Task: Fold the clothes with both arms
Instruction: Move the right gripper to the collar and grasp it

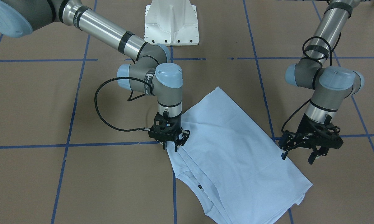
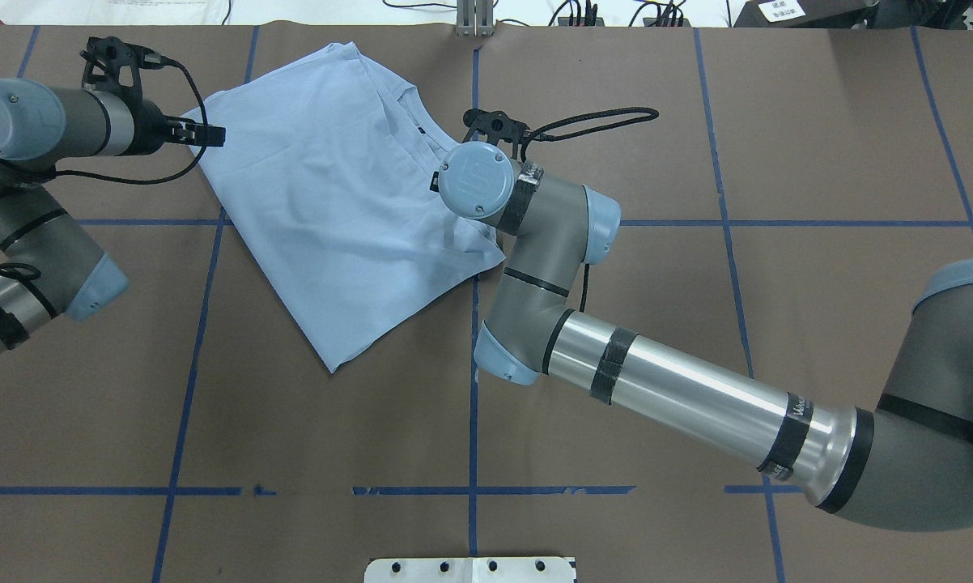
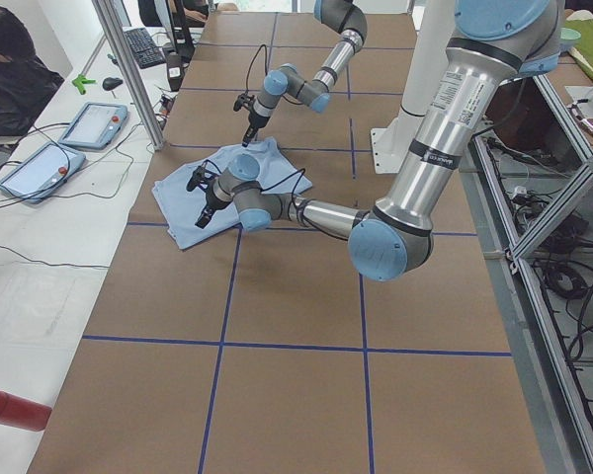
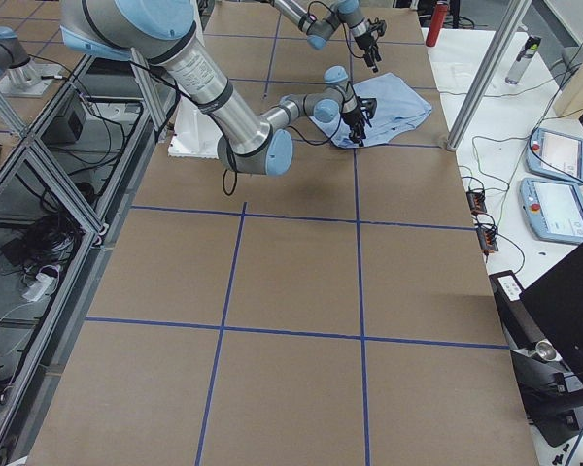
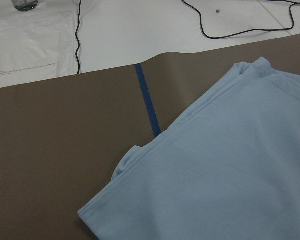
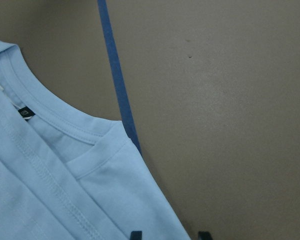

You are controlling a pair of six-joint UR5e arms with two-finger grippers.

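The light blue T-shirt (image 1: 236, 149) lies folded on the brown table, its ribbed collar (image 1: 190, 180) and dark neck label (image 6: 26, 113) showing; the palm print is hidden. It also shows in the overhead view (image 2: 333, 202). My right gripper (image 1: 170, 148) points down at the shirt's shoulder edge beside the collar. Its fingertips (image 6: 135, 234) are a little apart with the cloth's edge between them. My left gripper (image 1: 297, 157) is open wide and empty, hovering just over the shirt's opposite side edge, near a corner (image 5: 90, 215).
The white pedestal base (image 1: 171, 25) stands behind the shirt. Blue tape lines (image 1: 112, 144) cross the brown table. The table's far edge (image 5: 65, 80) is close to the shirt, with cables and a white surface beyond. An operator (image 3: 5, 69) sits by teach pendants (image 3: 89, 123).
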